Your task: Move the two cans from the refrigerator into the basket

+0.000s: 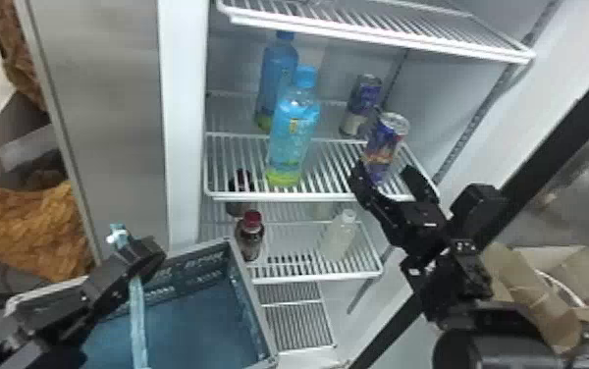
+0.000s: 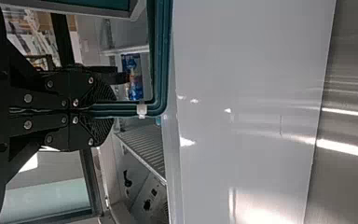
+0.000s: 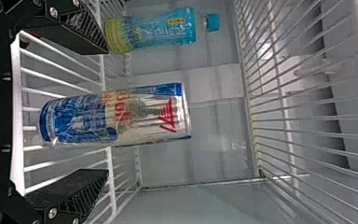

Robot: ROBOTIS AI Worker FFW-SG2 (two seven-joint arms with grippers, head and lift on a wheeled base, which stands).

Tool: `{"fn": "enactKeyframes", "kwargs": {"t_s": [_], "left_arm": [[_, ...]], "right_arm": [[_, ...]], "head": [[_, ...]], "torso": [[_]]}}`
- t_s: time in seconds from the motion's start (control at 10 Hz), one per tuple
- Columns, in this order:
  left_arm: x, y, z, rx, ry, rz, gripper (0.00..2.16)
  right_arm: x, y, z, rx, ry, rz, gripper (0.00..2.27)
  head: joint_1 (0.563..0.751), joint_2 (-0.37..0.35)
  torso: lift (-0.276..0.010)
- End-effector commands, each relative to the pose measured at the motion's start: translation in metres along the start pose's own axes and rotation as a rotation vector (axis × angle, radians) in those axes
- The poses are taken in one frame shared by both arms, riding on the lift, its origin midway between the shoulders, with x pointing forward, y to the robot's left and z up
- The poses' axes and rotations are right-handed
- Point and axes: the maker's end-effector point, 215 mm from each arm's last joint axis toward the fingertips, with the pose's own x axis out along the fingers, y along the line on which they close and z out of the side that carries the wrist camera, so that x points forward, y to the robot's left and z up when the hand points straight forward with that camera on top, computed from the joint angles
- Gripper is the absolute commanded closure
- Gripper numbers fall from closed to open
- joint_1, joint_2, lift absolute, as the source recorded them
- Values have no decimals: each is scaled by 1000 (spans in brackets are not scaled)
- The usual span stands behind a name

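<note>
The front can (image 1: 386, 140) stands upright near the front right of a fridge shelf, and the second can (image 1: 363, 104) stands behind it. My right gripper (image 1: 383, 175) is open at the front can's lower part, one finger on each side. In the right wrist view, the front can (image 3: 116, 114) lies between the spread fingers of the right gripper (image 3: 107, 112), with gaps to both. My left gripper (image 1: 142, 257) is shut on the handle of the blue basket (image 1: 252, 299). In the left wrist view, the left gripper (image 2: 103, 110) pinches the teal handle (image 2: 156, 60).
Two blue-capped bottles (image 1: 293, 132) stand left of the cans on the same shelf. A wire shelf (image 1: 377, 37) spans above. Below are a red-capped bottle (image 1: 251, 235) and a pale bottle (image 1: 338, 235). A cardboard box (image 1: 544, 294) sits at the right.
</note>
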Motion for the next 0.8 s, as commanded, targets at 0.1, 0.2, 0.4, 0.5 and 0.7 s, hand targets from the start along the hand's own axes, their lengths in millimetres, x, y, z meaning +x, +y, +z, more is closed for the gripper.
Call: {"fn": "enactKeyframes", "kwargs": {"t_s": [0.1, 0.2, 0.4, 0.5, 0.7], "left_arm": [[0, 1, 0, -3, -2, 1, 1200], [0, 1, 0, -3, -2, 1, 1200], [0, 1, 1, -3, -2, 0, 1200], [0, 1, 0, -4, -1, 0, 1200], [0, 2, 0, -6, -1, 1, 1200]], "right_arm": [[21, 5, -5, 5, 7, 10, 133], [28, 8, -5, 4, 7, 16, 133], [41, 4, -4, 2, 5, 5, 136], [44, 0, -2, 3, 1, -4, 139], [49, -1, 2, 5, -4, -7, 190]], "head": [[695, -280], [695, -274], [695, -265], [695, -263], [695, -266]], "torso": [[-35], [-35], [-35], [-35], [-35]]}}
